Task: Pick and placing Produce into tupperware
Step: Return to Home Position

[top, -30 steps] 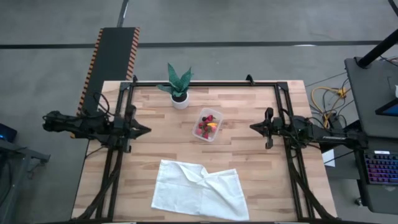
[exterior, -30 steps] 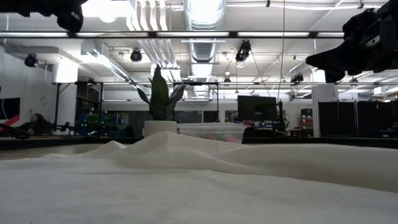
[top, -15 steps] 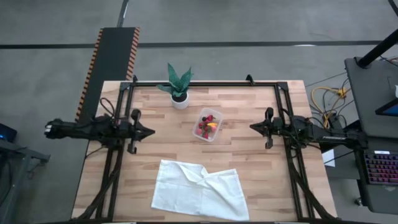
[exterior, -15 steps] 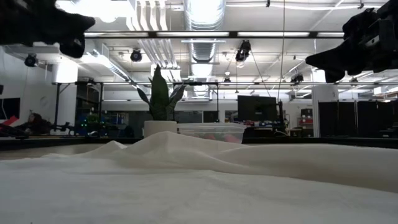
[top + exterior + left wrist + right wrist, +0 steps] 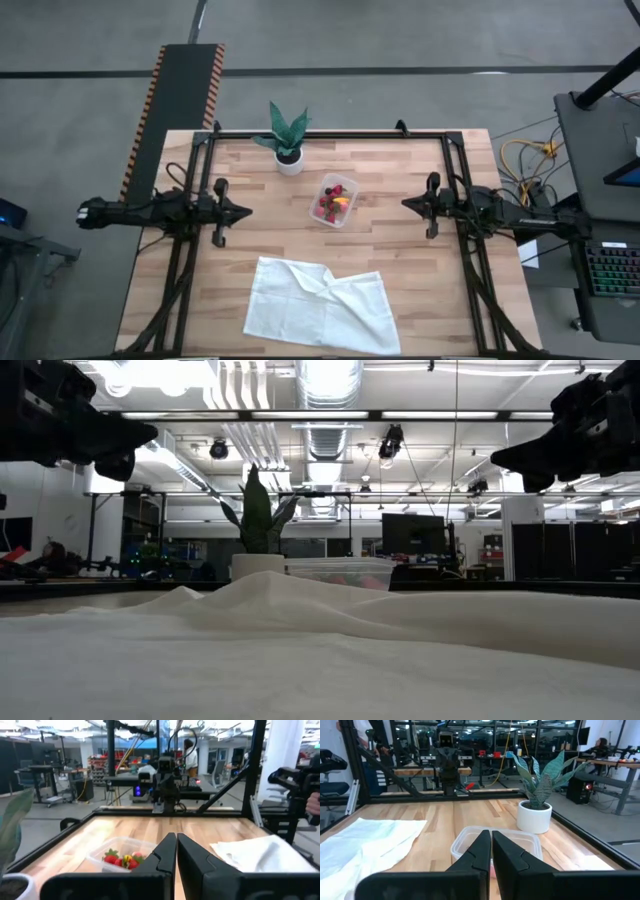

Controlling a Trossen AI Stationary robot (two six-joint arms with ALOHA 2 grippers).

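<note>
Holding small, soft, bruisable produce: tupperware, likely light, thin-walled; take by rim. Left gripper, right gripper flank it, well apart, fingers closed, empty.

The produce is lying in the tupperware. The potted plant is standing behind the tupperware, to its left; the cloth is lying before it.
</note>
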